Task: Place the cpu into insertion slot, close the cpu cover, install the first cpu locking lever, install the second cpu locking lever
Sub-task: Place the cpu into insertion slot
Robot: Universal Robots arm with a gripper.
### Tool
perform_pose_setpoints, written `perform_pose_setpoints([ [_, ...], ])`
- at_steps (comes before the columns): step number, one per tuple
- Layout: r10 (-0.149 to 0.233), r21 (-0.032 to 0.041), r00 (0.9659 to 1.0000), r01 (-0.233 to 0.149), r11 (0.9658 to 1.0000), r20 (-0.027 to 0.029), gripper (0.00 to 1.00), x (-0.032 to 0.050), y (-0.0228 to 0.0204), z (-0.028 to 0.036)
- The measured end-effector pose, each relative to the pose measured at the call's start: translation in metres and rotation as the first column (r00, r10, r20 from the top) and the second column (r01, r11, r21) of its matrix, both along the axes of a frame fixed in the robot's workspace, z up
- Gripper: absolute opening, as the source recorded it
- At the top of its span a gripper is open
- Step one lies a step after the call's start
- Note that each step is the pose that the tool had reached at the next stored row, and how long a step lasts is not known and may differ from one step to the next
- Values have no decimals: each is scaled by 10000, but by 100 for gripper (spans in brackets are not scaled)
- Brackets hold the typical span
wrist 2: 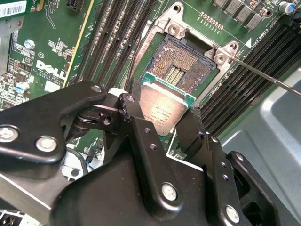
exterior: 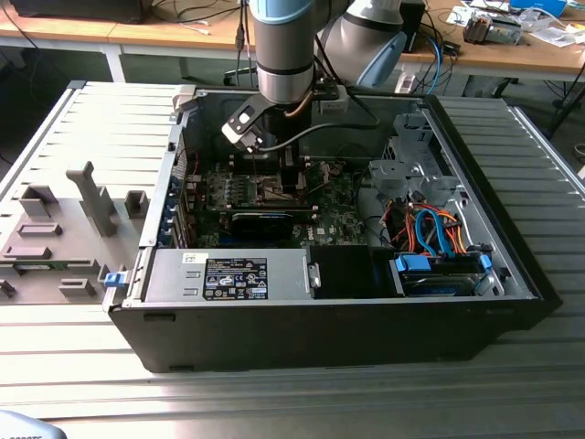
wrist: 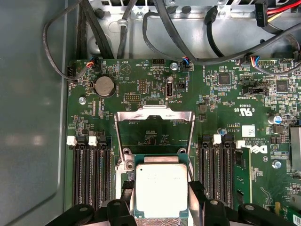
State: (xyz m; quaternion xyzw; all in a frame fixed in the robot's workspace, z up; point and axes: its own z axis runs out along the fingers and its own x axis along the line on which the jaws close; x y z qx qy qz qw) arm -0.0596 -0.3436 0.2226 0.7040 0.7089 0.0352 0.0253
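Note:
In both wrist views my gripper [wrist 2: 157,112] [wrist: 161,189] is shut on the cpu [wrist 2: 163,104] [wrist: 161,188], a small square chip with a silvery top, its black fingers [wrist 2: 127,106] pressing two opposite edges. The chip hangs tilted just above the near part of the insertion slot [wrist 2: 184,63], whose gold contacts lie bare inside a shiny rim. The cpu cover [wrist: 155,114] stands swung up and open behind the slot. A thin metal locking lever [wrist 2: 263,76] juts out from one slot corner. In the exterior view the arm [exterior: 283,55] reaches down into the computer case over the green motherboard [exterior: 338,215].
Long black memory slots [wrist 2: 117,37] [wrist: 89,174] flank the socket on both sides. Black cables [wrist: 188,33] run along the board's far edge. The case holds a power supply [exterior: 228,274] and a drive bay with orange and blue cables [exterior: 439,238]. A grey fixture plate [exterior: 55,229] lies at the exterior view's left.

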Motion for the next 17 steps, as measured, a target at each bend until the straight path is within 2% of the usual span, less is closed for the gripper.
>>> perform_pose_setpoints([
  [3, 0, 0, 10000, 0, 10000, 0, 54, -1, 0, -7],
  [5, 0, 0, 10000, 0, 10000, 0, 54, -19, 0, -45],
  [17, 0, 0, 10000, 0, 10000, 0, 54, -27, 0, -62],
])
